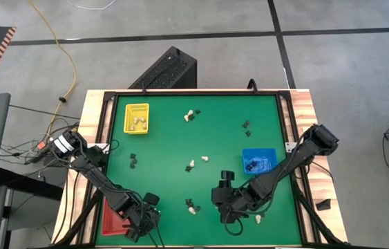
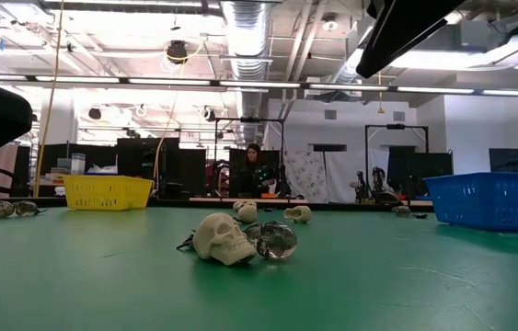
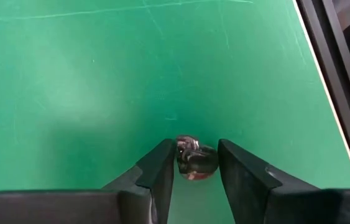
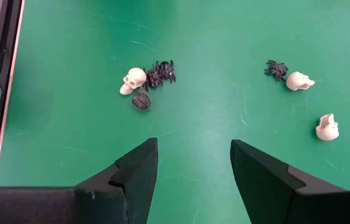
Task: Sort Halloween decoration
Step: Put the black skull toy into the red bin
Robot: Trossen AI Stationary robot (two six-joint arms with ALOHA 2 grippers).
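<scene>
Trinket (image 3: 194, 162) — between left end effector (image 3: 196, 171) fingers

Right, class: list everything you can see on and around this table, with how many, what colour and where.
trays: three; yellow far left, blue right, red near left, partly under the left arm
whitish skulls: several, scattered on the mat, some in the yellow tray
black trinkets: several, scattered, some in the blue tray
dark shiny trinket: one, on the mat inside the left gripper
mat: one, green, covering the table
black box: one, on the floor beyond the table
person: one, far back in the room
left gripper: near-left corner, around the shiny trinket
right gripper: open, above the near middle
</scene>
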